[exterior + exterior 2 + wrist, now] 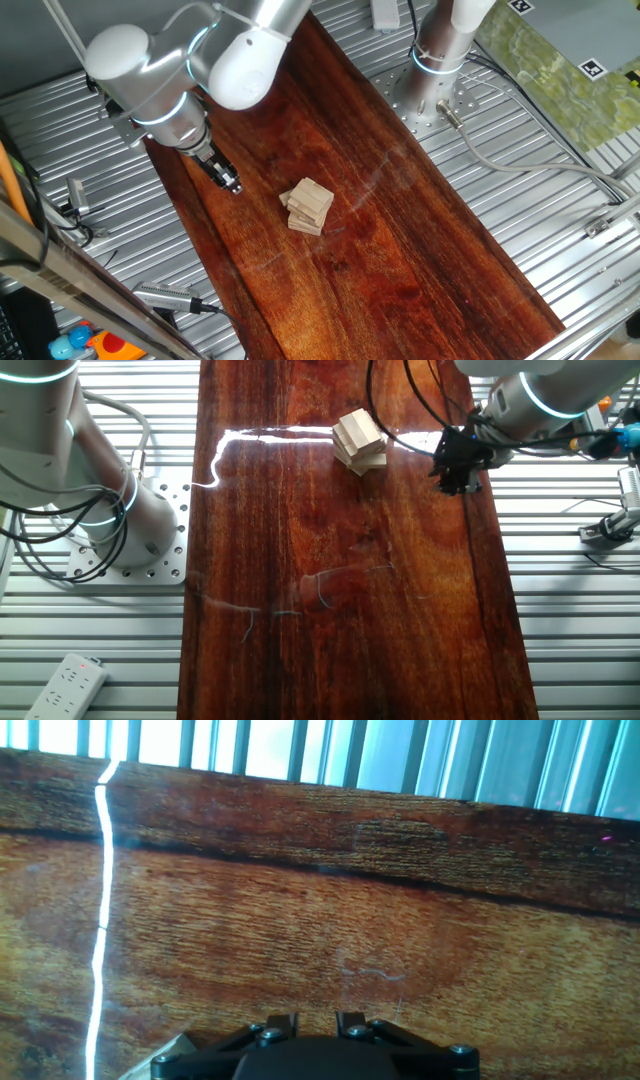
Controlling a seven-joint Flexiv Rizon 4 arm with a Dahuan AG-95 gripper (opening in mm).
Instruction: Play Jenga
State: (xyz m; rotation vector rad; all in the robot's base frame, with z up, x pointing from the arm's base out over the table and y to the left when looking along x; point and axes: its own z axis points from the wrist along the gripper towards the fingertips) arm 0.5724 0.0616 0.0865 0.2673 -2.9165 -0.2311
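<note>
The Jenga stack (309, 206) is a small pile of pale tan wooden blocks in crossed layers, standing on the dark red wooden board (400, 230). It also shows in the other fixed view (359, 441). My gripper (229, 181) hangs just above the board to the left of the stack, a short gap away, touching nothing. In the other fixed view the gripper (456, 478) is right of the stack. In the hand view the gripper (317, 1020) has its two fingers a little apart with bare wood between them. A pale corner (175, 1050) shows at the lower left.
The board lies on a ribbed metal table (560, 230). A second arm's base (440, 50) stands at the far end. Cables and small tools (170, 296) lie beside the board's left edge. A white power strip (68, 685) lies on the table.
</note>
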